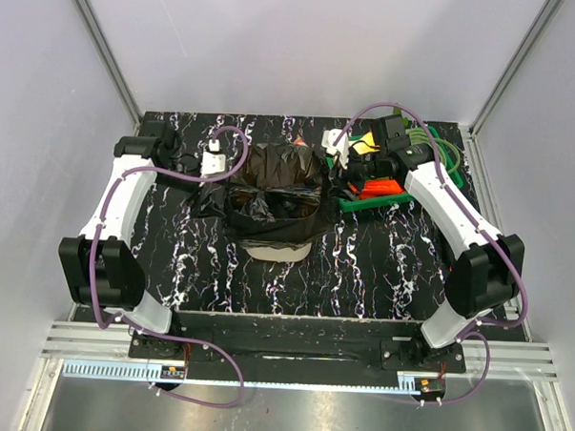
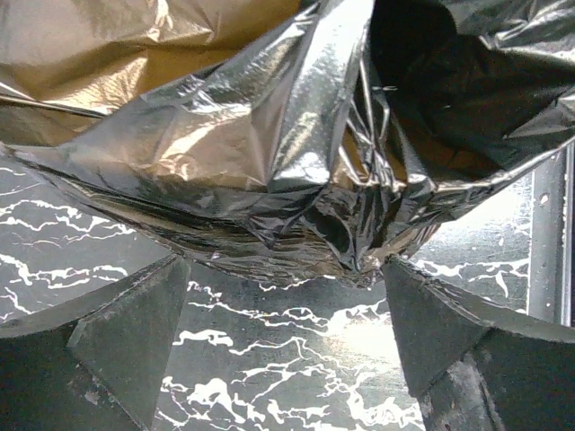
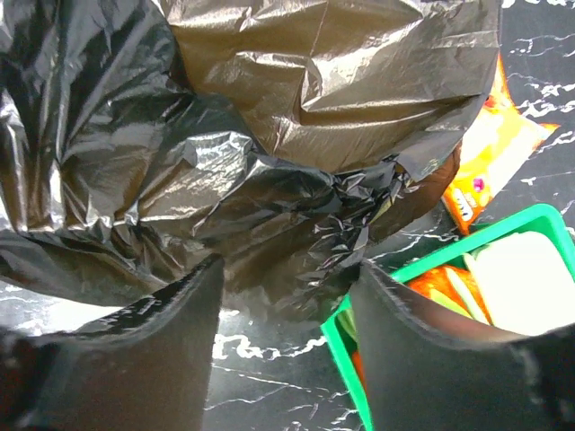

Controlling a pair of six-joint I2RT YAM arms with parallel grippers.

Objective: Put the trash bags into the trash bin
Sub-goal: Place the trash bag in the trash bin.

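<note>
Trash bag (image 1: 275, 172) drapes the trash bin (image 1: 278, 252); left hand (image 2: 286, 274) and right hand (image 3: 289, 268) gape empty beside it.

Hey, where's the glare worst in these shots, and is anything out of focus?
Left wrist: strong glare on the trash bag folds and a blown-out patch on the table; the near fingers look soft. Right wrist: milder sheen, fingers blurred. Top external: evenly lit, sharp, faint sheen only.
</note>
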